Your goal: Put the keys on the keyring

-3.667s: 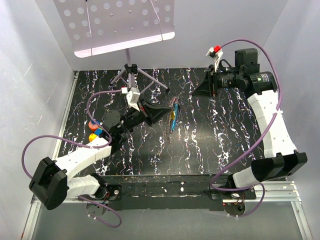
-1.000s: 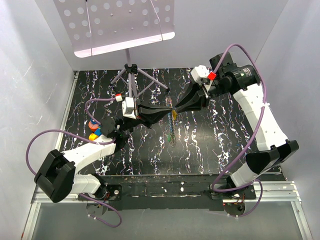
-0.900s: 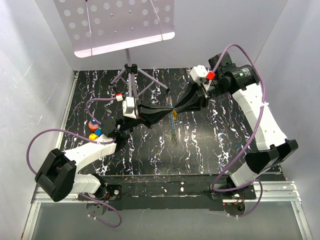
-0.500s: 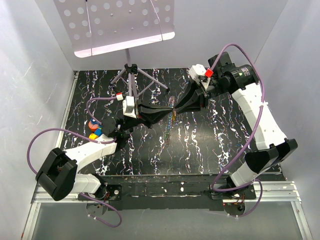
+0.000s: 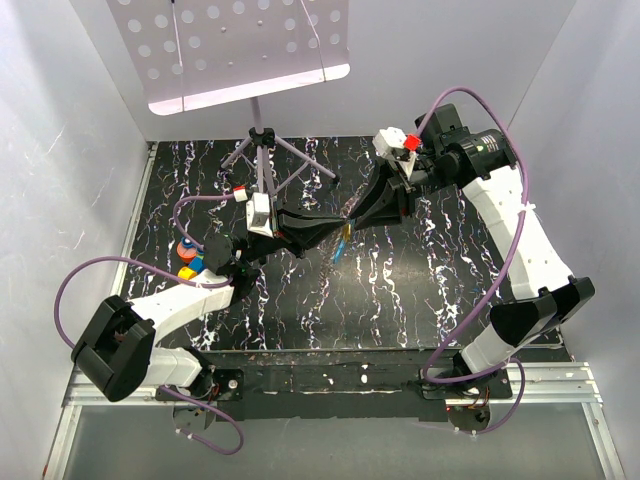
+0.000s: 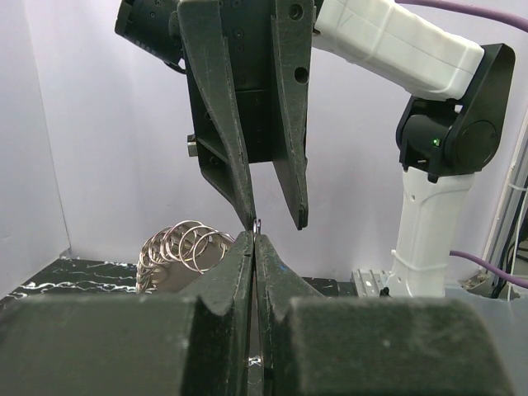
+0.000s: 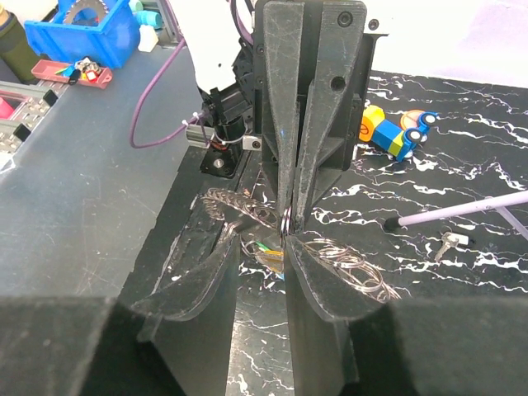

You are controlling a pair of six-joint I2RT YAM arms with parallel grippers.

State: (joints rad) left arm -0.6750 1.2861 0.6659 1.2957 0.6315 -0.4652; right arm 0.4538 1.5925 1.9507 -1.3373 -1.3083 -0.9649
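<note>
The left gripper (image 5: 333,222) is held above the table (image 5: 430,300). Its jaws are pressed together on the thin wire of the keyring (image 7: 285,221), which stands up just past its fingertips. A string of silver loops (image 7: 351,266) is seen trailing away to either side beneath that pinch. Whether it is joined to the pinched ring cannot be told.

The keys (image 5: 343,245), one blue and one yellow-orange, are seen from above hanging just below the left gripper's tips, between the two grippers. Whether they are threaded on the ring or merely caught beside it cannot be made out, as they are too small and partly hidden by the fingers.

The right gripper (image 5: 360,215) is set tip to tip against the left one. Its jaws are apart, and the top of the ring lies in the gap between them, close to one finger. No clamping on the ring is shown.

The task is judged to be at its middle. The ring has been secured and presented, and the keys are gathered at it. No key can be confirmed as fully on the ring. What is left is taken to be the working of each key's hole round the ring's coil, for which a grip by the right gripper on the ring or on a key would be needed.
</note>
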